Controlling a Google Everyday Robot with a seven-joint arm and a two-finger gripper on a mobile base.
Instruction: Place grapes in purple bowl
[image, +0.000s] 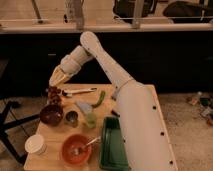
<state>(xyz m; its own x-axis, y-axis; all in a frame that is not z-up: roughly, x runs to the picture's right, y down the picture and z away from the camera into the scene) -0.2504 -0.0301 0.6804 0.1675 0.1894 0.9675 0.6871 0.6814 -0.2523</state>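
The grapes (52, 91), a dark reddish cluster, hang from my gripper over the far left corner of the wooden table (55, 159). My gripper (56, 79) hangs just above and slightly right of them, its pale fingers pointing down-left and shut, holding them. The purple bowl (51, 114) stands on the table in front of the grapes, toward the left edge, and looks dark inside.
A small metal cup (72, 118) and a green cup (90, 119) stand right of the bowl. Nearer the front are an orange-red bowl with a utensil (76, 149), a white cup (36, 144) and a green tray (112, 145). A spoon (80, 91) and a green vegetable (101, 98) lie behind.
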